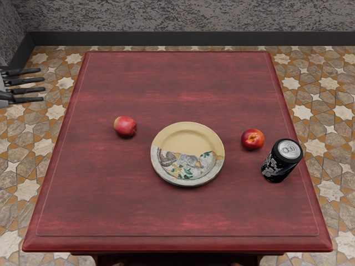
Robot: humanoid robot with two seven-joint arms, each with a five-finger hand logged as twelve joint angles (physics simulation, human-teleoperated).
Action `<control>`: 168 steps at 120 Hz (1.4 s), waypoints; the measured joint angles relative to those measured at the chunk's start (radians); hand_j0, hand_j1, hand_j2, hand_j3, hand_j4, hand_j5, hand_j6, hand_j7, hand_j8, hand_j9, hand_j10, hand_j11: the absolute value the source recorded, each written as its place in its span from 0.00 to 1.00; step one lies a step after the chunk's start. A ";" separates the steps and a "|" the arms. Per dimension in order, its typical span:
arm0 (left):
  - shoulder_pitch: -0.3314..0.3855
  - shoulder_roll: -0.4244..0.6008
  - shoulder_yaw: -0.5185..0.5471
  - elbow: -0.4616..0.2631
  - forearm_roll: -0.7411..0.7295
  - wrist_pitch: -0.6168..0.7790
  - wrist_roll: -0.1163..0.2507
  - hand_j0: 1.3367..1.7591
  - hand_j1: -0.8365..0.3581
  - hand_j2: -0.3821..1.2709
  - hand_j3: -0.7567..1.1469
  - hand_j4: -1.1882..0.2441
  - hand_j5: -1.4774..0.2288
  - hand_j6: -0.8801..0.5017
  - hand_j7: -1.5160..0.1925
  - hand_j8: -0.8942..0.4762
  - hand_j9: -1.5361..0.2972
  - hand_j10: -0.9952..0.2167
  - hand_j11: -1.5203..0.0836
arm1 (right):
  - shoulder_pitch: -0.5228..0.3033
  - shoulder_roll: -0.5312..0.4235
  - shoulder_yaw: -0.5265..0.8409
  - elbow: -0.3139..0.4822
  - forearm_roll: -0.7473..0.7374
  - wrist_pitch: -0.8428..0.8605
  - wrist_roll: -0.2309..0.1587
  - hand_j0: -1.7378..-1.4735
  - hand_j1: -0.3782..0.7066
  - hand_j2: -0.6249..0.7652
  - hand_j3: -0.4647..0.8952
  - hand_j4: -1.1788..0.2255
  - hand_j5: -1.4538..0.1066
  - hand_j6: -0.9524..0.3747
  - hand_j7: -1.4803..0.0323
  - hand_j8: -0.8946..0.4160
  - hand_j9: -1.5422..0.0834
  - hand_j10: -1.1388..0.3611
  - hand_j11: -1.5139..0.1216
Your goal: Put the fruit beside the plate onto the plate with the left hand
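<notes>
A cream plate (187, 134) with a painted lower half lies near the middle of the red table (166, 210). A red fruit (125, 126) rests on the table a short way left of the plate, apart from its rim. A second red-orange fruit (253, 139) sits to the plate's right, also apart from it. A knife rack (22, 86) shows at the far left edge, off the table, with its dark handles sticking out. Both my hands are out of view.
A black drink can (282, 160) stands just right of the second fruit, near the table's right edge. Patterned floor tiles surround the table, and a dark wall runs along the back.
</notes>
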State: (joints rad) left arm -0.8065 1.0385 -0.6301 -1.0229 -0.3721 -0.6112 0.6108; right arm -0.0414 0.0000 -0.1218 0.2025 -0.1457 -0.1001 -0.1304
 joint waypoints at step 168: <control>-0.478 -0.528 0.711 -0.456 1.301 0.890 0.000 0.76 0.82 0.25 0.40 0.71 0.74 0.51 0.76 0.53 0.72 0.68 0.81 | 0.000 0.000 0.001 -0.001 0.000 0.000 0.000 0.30 0.05 0.45 0.34 0.83 0.92 0.70 0.96 0.67 0.94 0.75 0.91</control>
State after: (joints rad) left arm -1.2846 0.5109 0.0806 -1.4784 0.9291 0.2784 0.6109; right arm -0.0414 0.0000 -0.1212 0.2017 -0.1458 -0.1005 -0.1304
